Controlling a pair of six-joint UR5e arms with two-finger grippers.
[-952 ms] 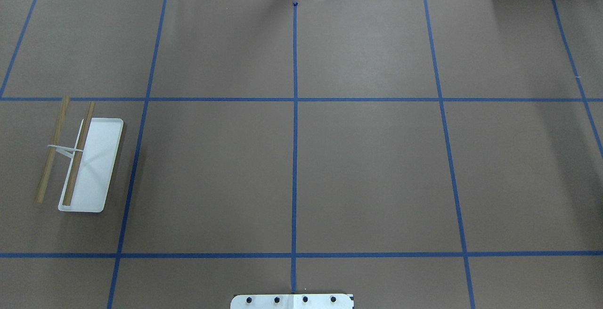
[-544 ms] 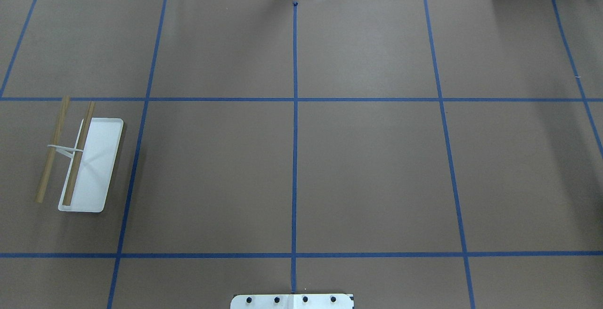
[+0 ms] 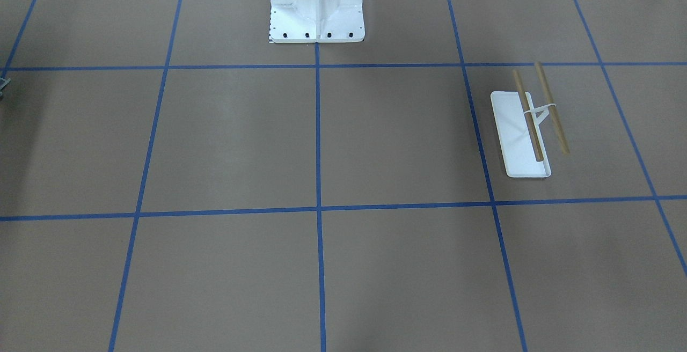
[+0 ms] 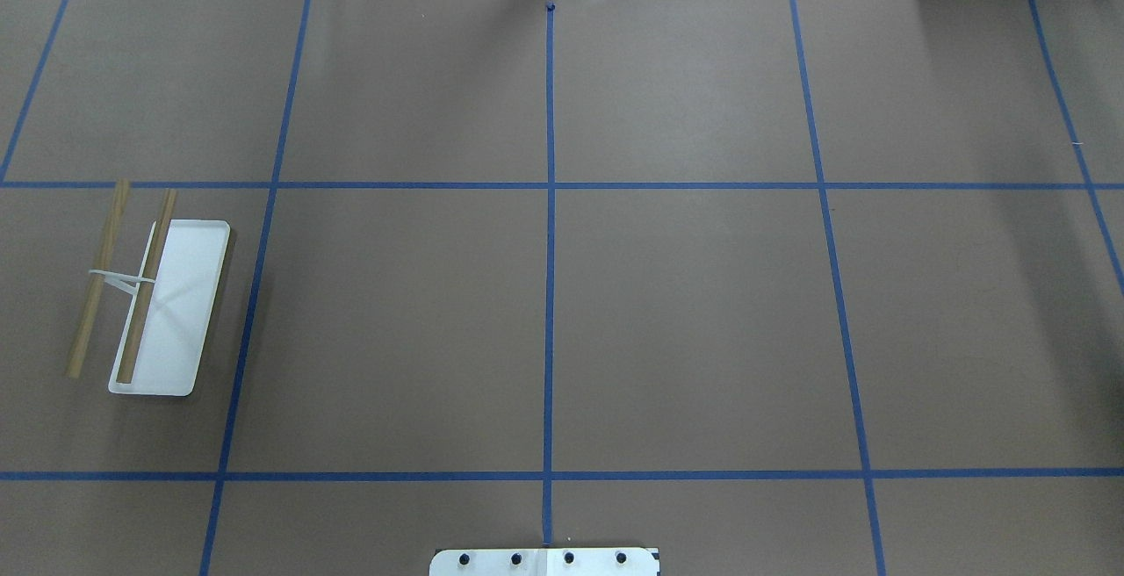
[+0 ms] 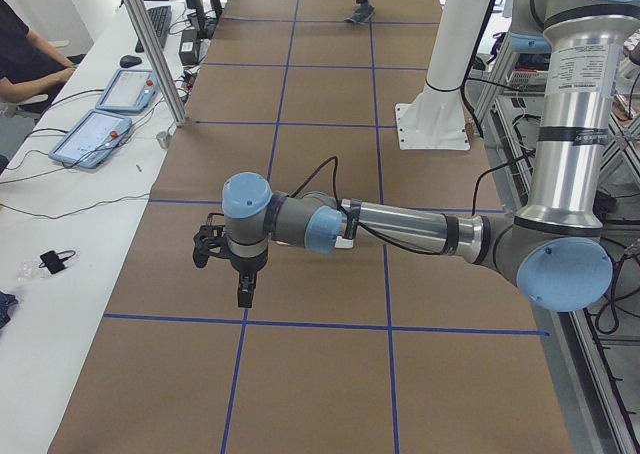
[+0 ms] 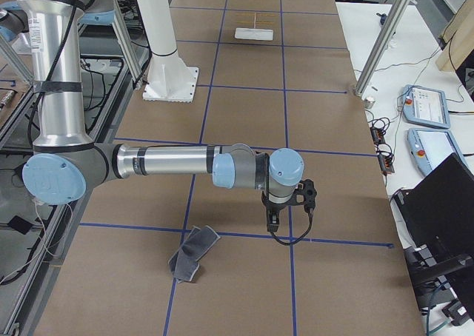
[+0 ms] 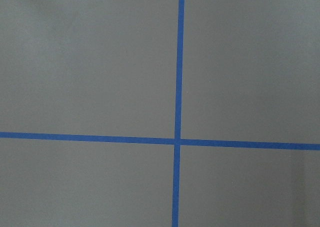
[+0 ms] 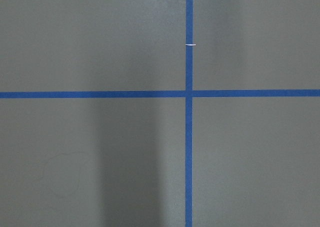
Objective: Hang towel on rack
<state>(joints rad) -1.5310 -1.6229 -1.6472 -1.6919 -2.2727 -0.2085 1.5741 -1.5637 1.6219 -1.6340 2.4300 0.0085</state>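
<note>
On my far left, my left gripper (image 5: 244, 296) hangs over the desk (image 4: 702, 313), pointing straight down with nothing under it but brown paper and a crossing of blue tape (image 7: 177, 141). It shows only from the side, so I cannot tell how far it is open; I see nothing in it.

A little inward stands the rack (image 4: 189, 295), upright on its white tray base, its two wooden rods (image 4: 146, 286) parallel and bare. My white pedestal (image 3: 316, 3) sits at the middle of my edge.

Far to my right lies the towel (image 6: 194, 253), crumpled in a dark grey heap on the desk, lying over a blue tape line, well apart from the rack. My right gripper (image 6: 272, 219) hangs near it, above the desk and not touching the cloth. It too shows only from the side, so I cannot tell its opening.
</note>
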